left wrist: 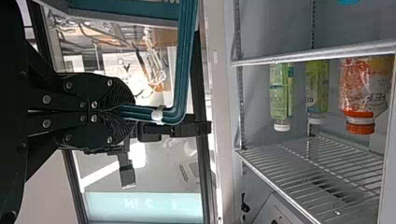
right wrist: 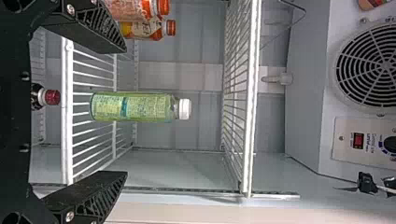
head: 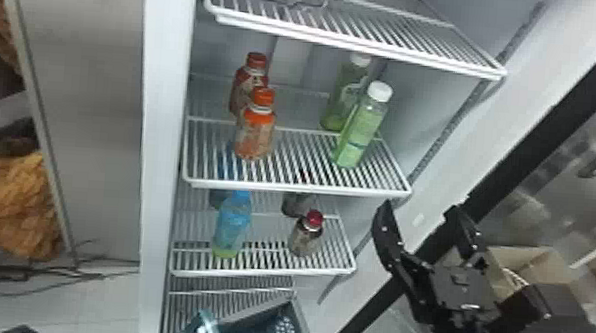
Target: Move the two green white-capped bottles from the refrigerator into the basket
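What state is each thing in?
Refrigerator, open
Left gripper, shut on handle
Right gripper, open
Basket, held by handle
Front green bottle, capped, upright
Rear green bottle, capped, upright
Front orange bottle, capped, upright
Rear orange bottle, capped, upright
Front blue bottle, capped, upright
Front dark bottle, capped, upright

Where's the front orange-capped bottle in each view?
Head view: front orange-capped bottle, left of centre, across the shelf from the green bottles.
Left wrist view: it's past both green bottles, farther from the jaws.
Right wrist view: cut off by the picture's border, beside one jaw.
Shared landmark: a green white-capped bottle, same shelf.
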